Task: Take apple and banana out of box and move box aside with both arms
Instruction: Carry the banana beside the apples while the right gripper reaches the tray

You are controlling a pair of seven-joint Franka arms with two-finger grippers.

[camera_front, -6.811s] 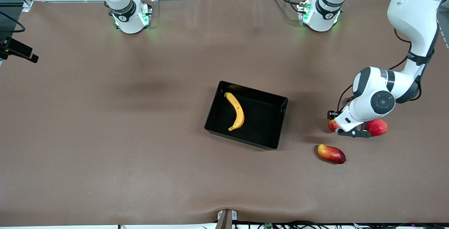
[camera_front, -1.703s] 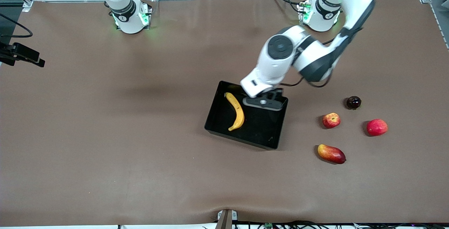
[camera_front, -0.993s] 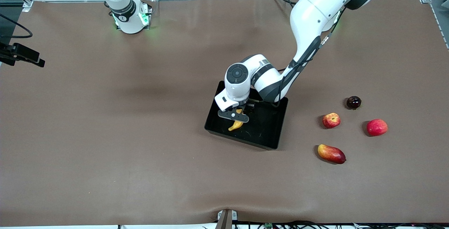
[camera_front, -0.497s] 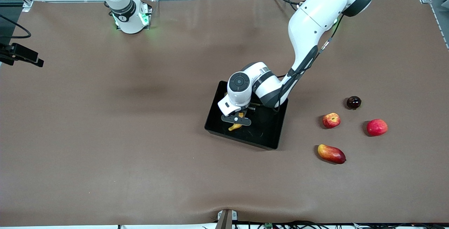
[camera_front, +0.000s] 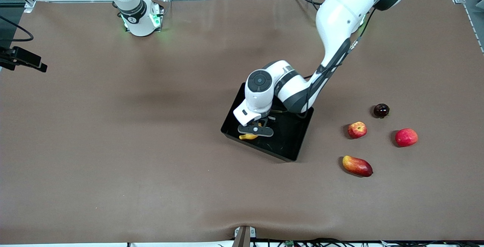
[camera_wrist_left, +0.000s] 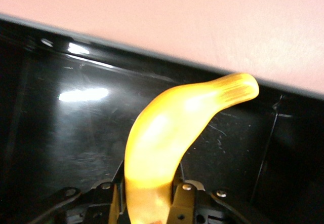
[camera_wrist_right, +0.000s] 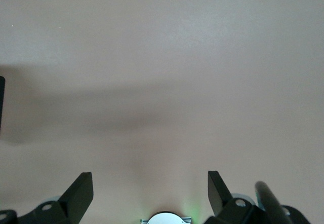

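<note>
The black tray (camera_front: 291,135) lies mid-table. My left gripper (camera_front: 256,129) is down inside it and shut on the yellow banana (camera_front: 245,137), whose tip sticks out toward the tray's wall. In the left wrist view the banana (camera_wrist_left: 172,133) stands between my left gripper's (camera_wrist_left: 148,204) fingers over the glossy tray floor (camera_wrist_left: 66,133). The small red apple with yellowish patches (camera_front: 357,129) sits on the table toward the left arm's end. My right gripper (camera_wrist_right: 149,191) is open and empty over bare brown table; it shows at the left edge of the front view.
A plain red round fruit (camera_front: 406,137), a red-yellow mango (camera_front: 357,165) and a small dark round fruit (camera_front: 381,110) lie around the apple. My right gripper (camera_front: 22,59) juts in at the right arm's end of the table.
My left arm came from the fruits to the tray and closed on the banana. Since half a second ago the banana's tip has swung toward the right arm's end and the tray has shifted slightly.
</note>
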